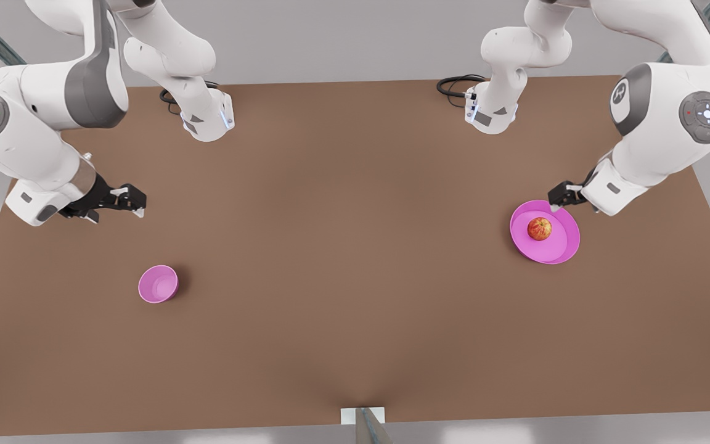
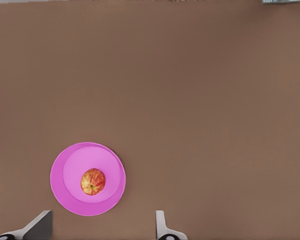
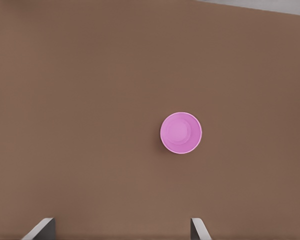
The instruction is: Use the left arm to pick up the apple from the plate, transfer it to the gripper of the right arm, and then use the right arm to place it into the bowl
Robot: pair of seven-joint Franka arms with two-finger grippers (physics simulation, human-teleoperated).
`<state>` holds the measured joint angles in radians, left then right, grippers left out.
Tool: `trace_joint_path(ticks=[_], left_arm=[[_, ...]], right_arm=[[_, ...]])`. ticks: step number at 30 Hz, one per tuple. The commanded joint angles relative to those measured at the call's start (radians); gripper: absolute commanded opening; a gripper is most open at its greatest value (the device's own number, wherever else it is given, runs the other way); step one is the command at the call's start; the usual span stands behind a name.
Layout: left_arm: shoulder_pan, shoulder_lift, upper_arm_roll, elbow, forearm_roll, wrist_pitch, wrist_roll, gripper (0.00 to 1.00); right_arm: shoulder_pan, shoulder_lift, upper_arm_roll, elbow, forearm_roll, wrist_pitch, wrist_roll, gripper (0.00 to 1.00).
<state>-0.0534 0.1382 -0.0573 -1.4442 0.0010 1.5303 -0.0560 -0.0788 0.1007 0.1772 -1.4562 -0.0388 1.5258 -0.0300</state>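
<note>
So the apple [image 1: 539, 229] sits mid-plate [image 1: 561, 250]. Left gripper [image 1: 559, 198] hovers at the plate's 12 o'clock, fingers spread wide, empty. Right gripper [image 1: 128, 200], also wide, hangs at 11 o'clock off the bowl [image 1: 158, 284].

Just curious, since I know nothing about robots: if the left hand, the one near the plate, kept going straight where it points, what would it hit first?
Probably the plate or the apple. The open left hand aims beside the plate, so it would likely miss the apple, though depth is unclear.
</note>
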Motion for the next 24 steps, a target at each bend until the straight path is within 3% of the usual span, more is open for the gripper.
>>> trace_joint_path(ticks=[1,3,6,8,15,24], left_arm=[[0.003,0.000,0.001,-0.001,0.002,0.025,0.102,1.00],[0.006,0.029,0.005,-0.034,0.004,0.030,0.073,1.00],[0.056,0.035,0.039,-0.481,-0.007,0.448,-0.079,1.00],[0.063,0.070,0.105,-0.574,-0.045,0.567,-0.079,1.00],[0.107,0.185,0.140,-0.619,-0.056,0.723,-0.070,1.00],[0.098,0.184,0.154,-0.795,-0.016,0.910,0.091,1.00]], right_arm=[[-0.001,-0.001,0.001,0.000,0.000,-0.001,-0.014,1.00],[-0.001,-0.001,0.001,0.000,0.000,-0.001,-0.014,1.00],[0.001,-0.001,0.001,0.000,-0.001,-0.001,-0.013,1.00],[-0.001,-0.001,0.001,0.000,-0.004,-0.001,-0.011,1.00],[-0.002,-0.001,-0.002,0.000,-0.004,-0.001,-0.013,1.00],[-0.010,0.004,-0.002,0.000,-0.003,-0.001,-0.034,1.00]])
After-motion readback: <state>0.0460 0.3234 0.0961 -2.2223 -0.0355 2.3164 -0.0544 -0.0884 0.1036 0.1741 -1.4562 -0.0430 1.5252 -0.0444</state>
